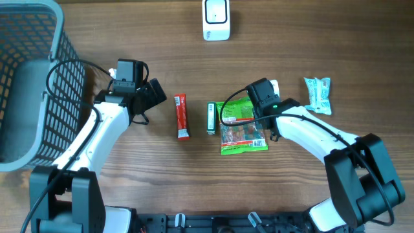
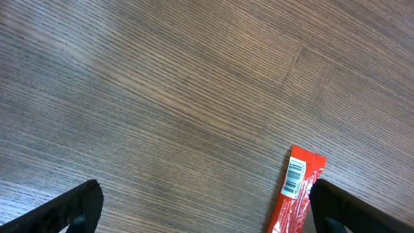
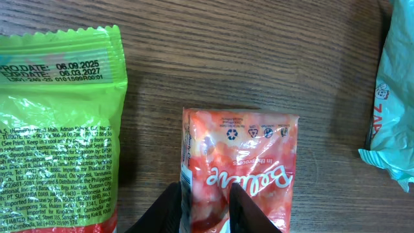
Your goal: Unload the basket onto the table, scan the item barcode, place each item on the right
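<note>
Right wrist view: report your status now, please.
Left gripper open, empty. Right gripper partly open over pink-red plastic pouch. Green plastic packet beside it, apart.

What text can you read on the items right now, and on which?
Green packet: "DATE: 06.09.2025" and "DATE: 06.03.2027"; the fine print below is too small.
Pink pouch: upside-down script, seemingly "Bellive"; not certain.
Teal packet: letters starting "ZA".
Red stick: barcode only, digits too small.

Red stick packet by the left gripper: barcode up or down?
Up: the red stick packet shows its barcode to the left wrist camera.
</note>
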